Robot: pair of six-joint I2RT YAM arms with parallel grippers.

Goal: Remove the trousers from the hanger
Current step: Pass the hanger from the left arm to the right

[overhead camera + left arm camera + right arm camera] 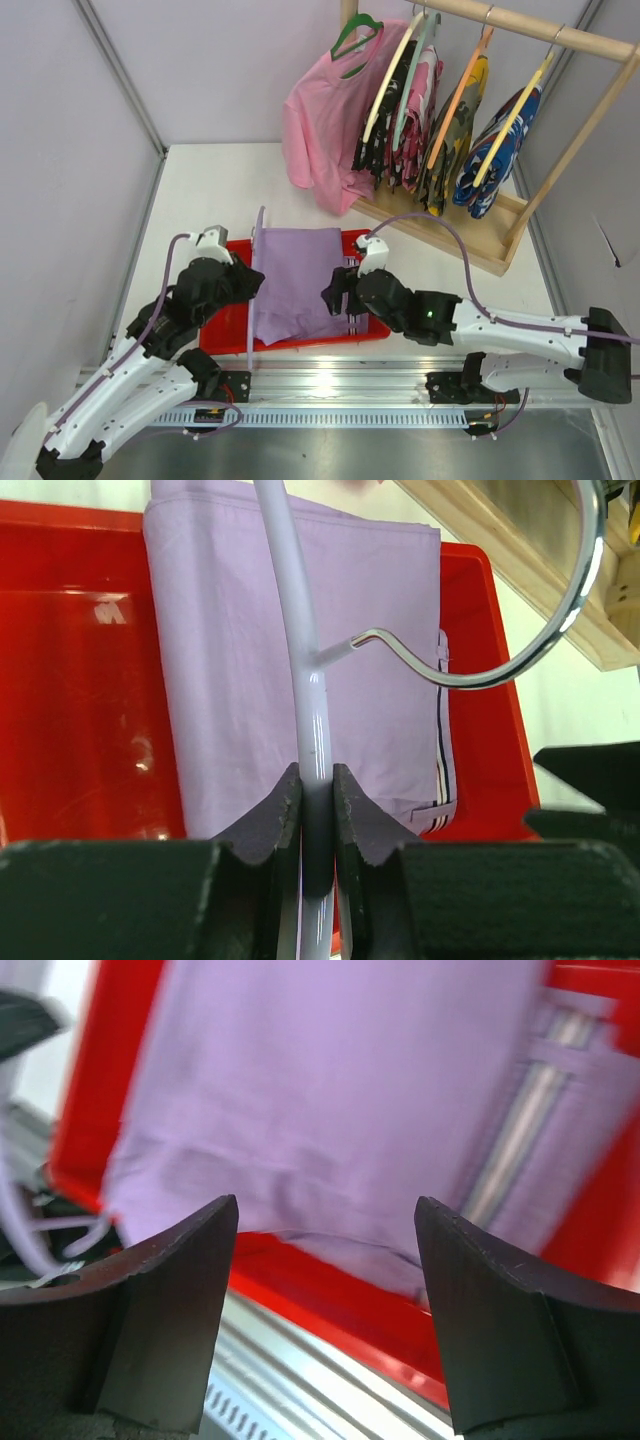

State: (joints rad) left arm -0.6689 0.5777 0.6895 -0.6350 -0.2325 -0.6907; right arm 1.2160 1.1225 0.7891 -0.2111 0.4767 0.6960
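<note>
In the lower middle of the top view, a red plastic bin (222,335) sits just ahead of the arm bases, and the pale lavender trousers (297,282) lie folded flat inside it, covering most of its floor. The left gripper (250,283) is clamped on a pale lavender hanger (255,300) along the cloth's left edge. In the left wrist view, its fingers (275,815) pinch the hanger's bar (300,660) with almost no gap. The bar runs up the frame over the trousers (220,660), and its metal hook (540,650) curls toward the upper right, past the bin's wall (70,680). Whether any cloth is looped over the bar is hard to tell.

The right gripper (335,293) hovers at the trousers' right edge. In its wrist view, the gripper (325,1210) has its jaws spread wide with nothing between them, and blurred lavender cloth (330,1090) and the bin's rim (330,1310) lie beyond.

At the upper right, a wooden rack (560,140) carries more garments, among them the black speckled trousers (372,140) beside a pink shirt (320,120).
</note>
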